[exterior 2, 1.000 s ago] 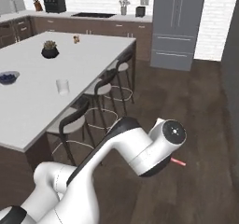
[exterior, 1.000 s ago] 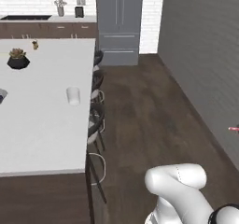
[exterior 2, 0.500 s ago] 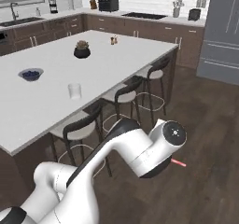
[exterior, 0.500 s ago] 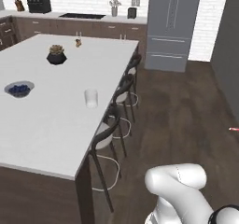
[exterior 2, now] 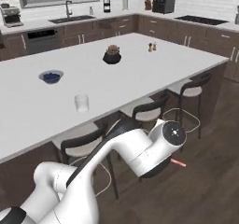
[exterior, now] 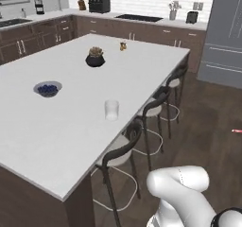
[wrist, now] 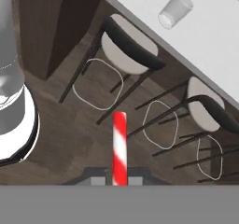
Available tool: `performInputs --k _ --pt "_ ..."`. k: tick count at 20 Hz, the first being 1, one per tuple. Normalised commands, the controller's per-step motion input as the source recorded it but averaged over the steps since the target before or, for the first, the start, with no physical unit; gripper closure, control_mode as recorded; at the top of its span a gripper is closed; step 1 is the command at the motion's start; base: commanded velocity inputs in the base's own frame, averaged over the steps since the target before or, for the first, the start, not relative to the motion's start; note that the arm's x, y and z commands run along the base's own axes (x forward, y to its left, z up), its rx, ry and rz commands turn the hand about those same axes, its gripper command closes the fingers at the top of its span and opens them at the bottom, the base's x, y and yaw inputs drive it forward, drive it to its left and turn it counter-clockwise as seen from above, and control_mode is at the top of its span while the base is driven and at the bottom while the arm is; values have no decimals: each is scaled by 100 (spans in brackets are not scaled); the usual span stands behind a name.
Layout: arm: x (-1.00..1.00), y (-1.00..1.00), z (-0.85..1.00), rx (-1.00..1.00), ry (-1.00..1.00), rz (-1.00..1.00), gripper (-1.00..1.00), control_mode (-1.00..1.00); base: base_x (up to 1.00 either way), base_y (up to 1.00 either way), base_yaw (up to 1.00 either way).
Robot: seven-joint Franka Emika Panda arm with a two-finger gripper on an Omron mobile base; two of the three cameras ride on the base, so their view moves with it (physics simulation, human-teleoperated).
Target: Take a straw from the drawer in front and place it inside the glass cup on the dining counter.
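While clamped in tool: straw over open floor

Straw base hidden (between fingertips)

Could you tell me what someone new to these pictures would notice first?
Probably the red-and-white striped straw, sticking up from the shut gripper in the hand view, above the dark wood floor beside the bar stools. Next comes the big white dining counter, with the small glass cup standing near its stool-side edge. Farther in, a bowl of blue berries and a dark potted plant sit on it.
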Motion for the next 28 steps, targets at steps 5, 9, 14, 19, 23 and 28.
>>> performInputs --k 5,9,14,19,23,28 --pt "0 0 0 0 0 0 100 100 53 -61 51" --pt "0 0 0 0 0 0 100 100 48 -61 51" --pt "0 0 0 0 0 0 100 100 39 -53 57" --pt "0 0 0 0 0 0 100 100 34 -49 57" --pt "0 0 0 0 0 0 100 100 42 -37 54" --pt "0 0 0 0 0 0 100 100 56 -19 50"
